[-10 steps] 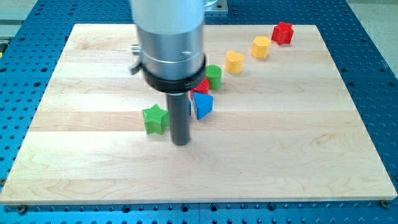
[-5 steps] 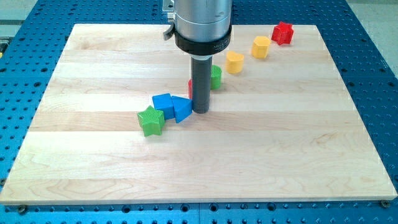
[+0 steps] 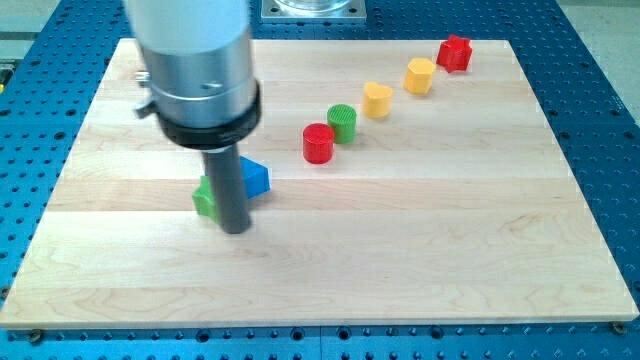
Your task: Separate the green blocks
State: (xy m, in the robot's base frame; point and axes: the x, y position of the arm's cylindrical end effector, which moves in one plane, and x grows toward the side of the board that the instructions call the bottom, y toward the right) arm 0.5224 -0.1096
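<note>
1 camera view takes in the whole wooden table [image 3: 450, 250], set on a blue perforated base [image 3: 610, 150]. The arm has no end effector with jaws, so nothing opens, closes or holds; it ends in a straight dark rod, and my tip [image 3: 235, 230] rests on the table in the view's left half. Just behind the rod, on its left side, a green block [image 3: 205, 197] peeks out, mostly hidden, so its shape is hard to make out. On the rod's right side a blue block [image 3: 254, 177] shows, partly covered as well; whether the rod touches either one I cannot tell. The other green block, a cylinder [image 3: 342, 122], stands well apart toward the view's upper right, just beside a red cylinder [image 3: 318, 143]. From there a diagonal line runs on up to the right: a yellow heart-shaped block [image 3: 377, 99], a yellow block [image 3: 420, 75], then a red block [image 3: 455, 52] near the table's top edge.
</note>
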